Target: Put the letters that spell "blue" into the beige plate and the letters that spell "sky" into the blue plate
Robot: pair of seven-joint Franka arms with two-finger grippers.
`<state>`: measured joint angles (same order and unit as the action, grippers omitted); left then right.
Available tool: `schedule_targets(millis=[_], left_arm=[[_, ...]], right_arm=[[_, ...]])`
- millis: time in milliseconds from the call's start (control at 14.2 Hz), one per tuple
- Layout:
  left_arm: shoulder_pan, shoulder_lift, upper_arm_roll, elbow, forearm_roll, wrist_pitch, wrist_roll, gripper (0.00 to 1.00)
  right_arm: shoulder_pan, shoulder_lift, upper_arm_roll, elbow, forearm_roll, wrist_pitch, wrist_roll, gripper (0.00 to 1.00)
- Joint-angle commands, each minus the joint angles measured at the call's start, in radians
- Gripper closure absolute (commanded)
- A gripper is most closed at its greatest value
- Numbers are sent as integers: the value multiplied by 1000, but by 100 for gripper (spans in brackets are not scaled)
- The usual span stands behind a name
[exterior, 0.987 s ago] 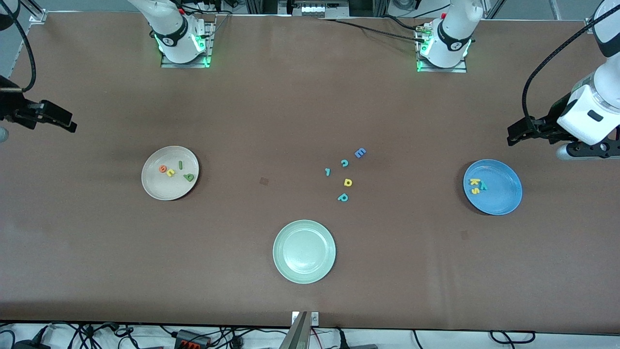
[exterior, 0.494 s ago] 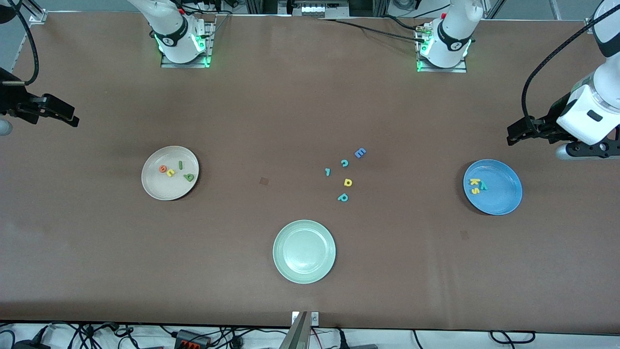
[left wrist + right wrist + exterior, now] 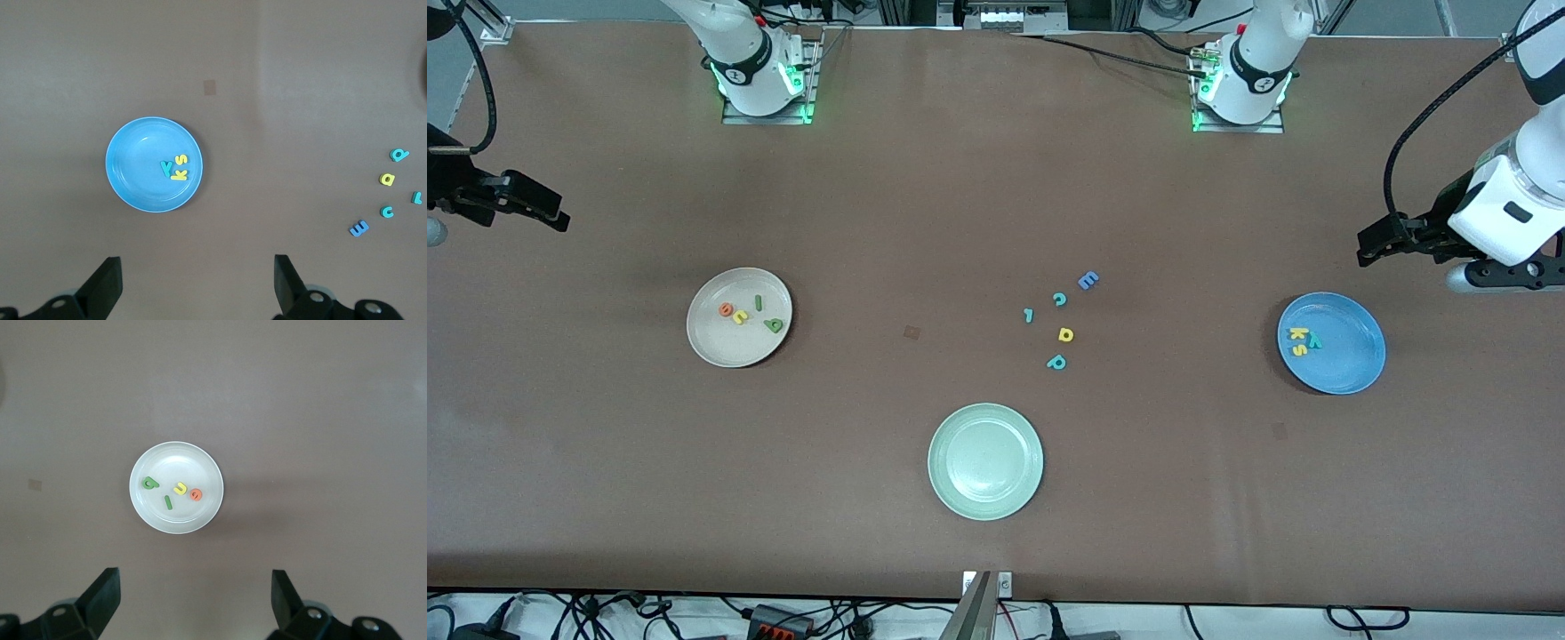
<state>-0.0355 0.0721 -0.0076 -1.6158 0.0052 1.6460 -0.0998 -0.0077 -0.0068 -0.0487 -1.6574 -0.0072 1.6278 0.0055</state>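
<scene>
The beige plate (image 3: 720, 348) holds the orange e (image 3: 726, 309), yellow u (image 3: 740, 316), dark green l (image 3: 759, 302) and green b (image 3: 774, 325). The right wrist view shows the same beige plate (image 3: 193, 463) with the b (image 3: 150, 482), l (image 3: 169, 501), u (image 3: 180, 488) and e (image 3: 195, 495). The blue plate (image 3: 1352, 356) carries the yellow k (image 3: 1299, 334), yellow s (image 3: 1298, 350) and teal y (image 3: 1313, 341). My left gripper (image 3: 1362, 249) hangs open over bare table beside the blue plate (image 3: 133, 167). My right gripper (image 3: 560, 218) is open over bare table at the right arm's end. Both are empty.
A pale green plate (image 3: 985, 461) lies nearest the front camera, mid-table. Between the two filled plates lie loose letters: a blue E (image 3: 1088, 280), teal c (image 3: 1059, 299), a small teal piece (image 3: 1029, 315), a yellow d-shaped letter (image 3: 1065, 334) and a teal p (image 3: 1056, 362).
My right gripper has shifted slightly toward the robots' bases. The left arm, the plates and all letters have stayed put.
</scene>
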Motion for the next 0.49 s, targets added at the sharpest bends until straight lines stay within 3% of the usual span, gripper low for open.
schedule_targets(millis=[0,423], left_arm=[[2,2,-3,20,-1,-20,8,0],[2,2,-3,20,-1,-20,8,0]], right_arm=[[-18,-18,18,-15,-19,-5,-21,0],[-18,-9,20,-16,-17,-11,-25,0]])
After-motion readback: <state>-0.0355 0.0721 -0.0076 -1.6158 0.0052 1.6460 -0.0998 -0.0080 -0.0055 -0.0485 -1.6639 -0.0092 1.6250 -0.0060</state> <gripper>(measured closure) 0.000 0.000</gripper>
